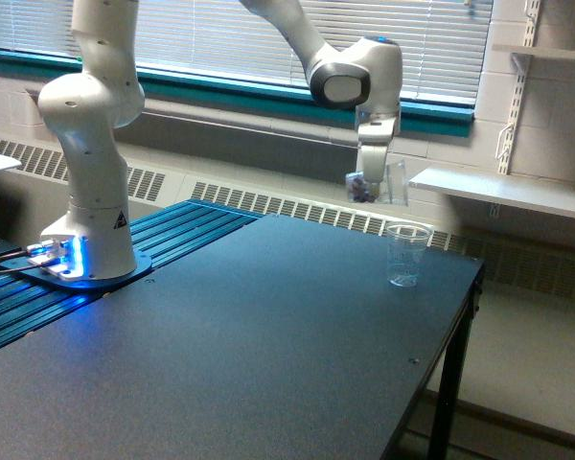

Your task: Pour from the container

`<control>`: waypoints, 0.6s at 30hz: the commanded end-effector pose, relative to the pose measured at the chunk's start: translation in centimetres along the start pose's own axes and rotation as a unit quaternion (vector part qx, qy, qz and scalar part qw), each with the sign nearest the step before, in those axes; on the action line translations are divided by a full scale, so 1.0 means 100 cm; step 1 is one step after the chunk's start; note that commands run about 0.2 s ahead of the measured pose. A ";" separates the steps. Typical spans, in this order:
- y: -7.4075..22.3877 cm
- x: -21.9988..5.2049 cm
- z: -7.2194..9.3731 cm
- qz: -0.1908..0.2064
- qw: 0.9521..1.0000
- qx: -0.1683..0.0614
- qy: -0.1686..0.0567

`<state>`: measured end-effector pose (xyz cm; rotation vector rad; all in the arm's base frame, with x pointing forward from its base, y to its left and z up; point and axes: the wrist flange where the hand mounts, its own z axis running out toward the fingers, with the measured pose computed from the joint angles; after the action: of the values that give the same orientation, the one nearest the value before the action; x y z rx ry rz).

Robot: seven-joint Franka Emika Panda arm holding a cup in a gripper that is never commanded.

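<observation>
Two clear cups show: one cup (pixel 407 254) stands upright on the dark table (pixel 268 335), and the container (pixel 391 184) hangs in the air just above it, slightly toward the window. The gripper (pixel 369 182) clamps the container, with something dark inside.

A white robot arm (pixel 91 144) reaches over a dark table (pixel 220 355), its gripper (pixel 372 188) clamped on a small clear cup (pixel 391 182) held in the air. A second clear cup (pixel 406 253) stands upright on the table just below, near the far edge.
</observation>
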<state>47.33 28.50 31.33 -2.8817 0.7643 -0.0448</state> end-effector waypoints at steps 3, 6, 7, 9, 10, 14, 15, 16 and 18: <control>-0.015 0.000 -0.012 0.012 1.000 0.006 -0.002; -0.017 0.002 -0.013 0.018 1.000 0.004 -0.007; -0.018 0.004 -0.013 0.022 1.000 0.004 -0.010; -0.019 0.008 -0.015 0.028 0.999 0.005 -0.017; -0.020 0.009 -0.016 0.030 0.999 0.004 -0.021; -0.019 0.018 -0.013 0.043 0.999 -0.006 -0.027; -0.019 0.020 -0.012 0.046 0.998 -0.008 -0.029; -0.019 0.023 -0.012 0.049 0.998 -0.011 -0.028; -0.019 0.026 -0.007 0.052 0.998 -0.018 -0.024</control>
<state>49.58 29.31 33.04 -2.8551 0.8421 0.0291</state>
